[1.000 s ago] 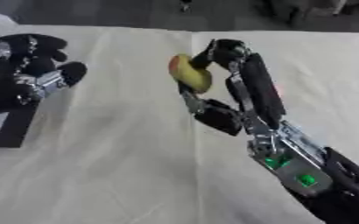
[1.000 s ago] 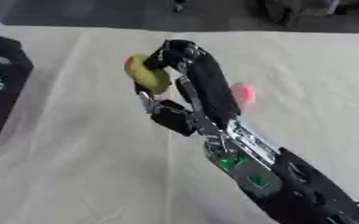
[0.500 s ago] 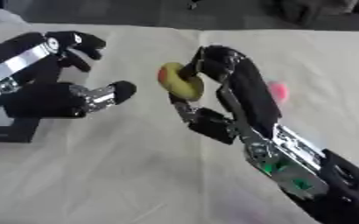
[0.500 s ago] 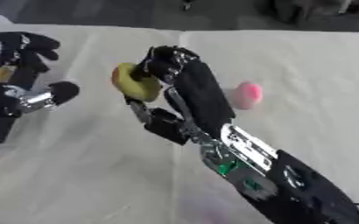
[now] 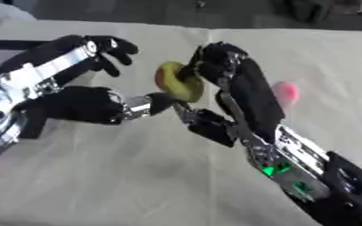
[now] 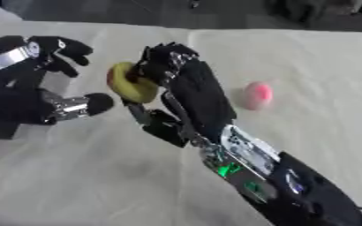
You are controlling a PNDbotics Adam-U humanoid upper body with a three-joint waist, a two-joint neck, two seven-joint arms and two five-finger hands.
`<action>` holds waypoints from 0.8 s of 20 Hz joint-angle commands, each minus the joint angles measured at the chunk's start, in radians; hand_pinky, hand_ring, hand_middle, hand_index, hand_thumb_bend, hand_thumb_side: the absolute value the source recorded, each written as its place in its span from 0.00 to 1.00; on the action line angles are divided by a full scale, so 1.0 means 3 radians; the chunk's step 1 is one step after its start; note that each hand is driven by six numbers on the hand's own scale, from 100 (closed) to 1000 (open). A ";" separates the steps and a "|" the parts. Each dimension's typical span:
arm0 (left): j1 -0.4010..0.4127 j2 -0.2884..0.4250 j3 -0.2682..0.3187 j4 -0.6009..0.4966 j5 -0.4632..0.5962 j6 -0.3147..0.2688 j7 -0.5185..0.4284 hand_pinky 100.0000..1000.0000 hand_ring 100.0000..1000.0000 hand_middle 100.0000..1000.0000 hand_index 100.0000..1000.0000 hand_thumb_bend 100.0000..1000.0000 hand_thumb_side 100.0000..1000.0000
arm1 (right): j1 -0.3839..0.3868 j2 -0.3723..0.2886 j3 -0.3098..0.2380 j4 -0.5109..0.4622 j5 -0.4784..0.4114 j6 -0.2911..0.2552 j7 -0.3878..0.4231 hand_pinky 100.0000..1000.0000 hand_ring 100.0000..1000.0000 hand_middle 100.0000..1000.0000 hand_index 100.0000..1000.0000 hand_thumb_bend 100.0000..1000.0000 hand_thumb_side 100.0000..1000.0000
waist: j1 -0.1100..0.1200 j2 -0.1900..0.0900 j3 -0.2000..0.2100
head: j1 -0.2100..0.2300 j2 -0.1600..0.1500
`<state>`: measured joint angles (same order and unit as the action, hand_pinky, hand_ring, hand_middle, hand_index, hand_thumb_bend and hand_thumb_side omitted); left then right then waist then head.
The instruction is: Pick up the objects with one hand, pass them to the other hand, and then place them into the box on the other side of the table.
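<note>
My right hand (image 5: 227, 73) holds a yellow-green fruit-like object (image 5: 178, 81) above the middle of the table, its fingers curled round it. My left hand (image 5: 91, 95) has come in from the left with fingers spread open; its thumb tip (image 5: 159, 99) is right beneath the object and its fingers (image 5: 111, 48) are above and to the left. A pink round object (image 6: 257, 94) lies on the cloth to the right of my right arm. The box is hidden behind my left arm.
A beige cloth (image 5: 122, 176) covers the table. Dark floor and furniture run along the far edge (image 5: 292, 13). A dark strip (image 5: 6, 44) shows at the far left behind my left arm.
My left hand has swung in from the left up to the object. My right hand has carried the object a little further left toward it.
</note>
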<state>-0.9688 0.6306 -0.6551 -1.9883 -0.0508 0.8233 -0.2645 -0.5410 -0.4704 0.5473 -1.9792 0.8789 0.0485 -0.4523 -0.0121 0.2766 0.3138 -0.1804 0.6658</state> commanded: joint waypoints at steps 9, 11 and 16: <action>-0.0098 -0.0058 -0.0011 -0.0039 -0.0240 0.0029 -0.0253 0.92 0.78 0.77 0.91 0.62 0.53 | -0.0098 0.0014 0.0005 -0.0069 0.0020 -0.0141 0.0020 0.57 0.47 0.36 0.47 0.00 0.00 | 0.0010 -0.0076 -0.0012 | 0.0019 -0.0015; -0.0103 -0.0085 -0.0010 -0.0039 -0.0317 0.0068 -0.0253 0.92 0.78 0.77 0.91 0.61 0.53 | -0.0107 0.0021 0.0011 -0.0069 0.0017 -0.0187 0.0014 0.57 0.47 0.36 0.47 0.00 0.00 | 0.0007 -0.0076 -0.0015 | 0.0021 -0.0026; -0.0106 -0.0149 -0.0026 -0.0039 -0.0493 0.0210 -0.0234 0.92 0.78 0.77 0.91 0.59 0.54 | -0.0121 0.0033 0.0023 -0.0069 0.0030 -0.0354 0.0001 0.58 0.47 0.36 0.47 0.00 0.00 | 0.0005 -0.0071 -0.0021 | 0.0029 -0.0041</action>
<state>-0.9837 0.5802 -0.6678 -1.9883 -0.1836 0.8616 -0.3229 -0.5619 -0.4603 0.5572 -1.9792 0.8815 -0.0437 -0.4503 -0.0137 0.2766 0.3082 -0.1761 0.6649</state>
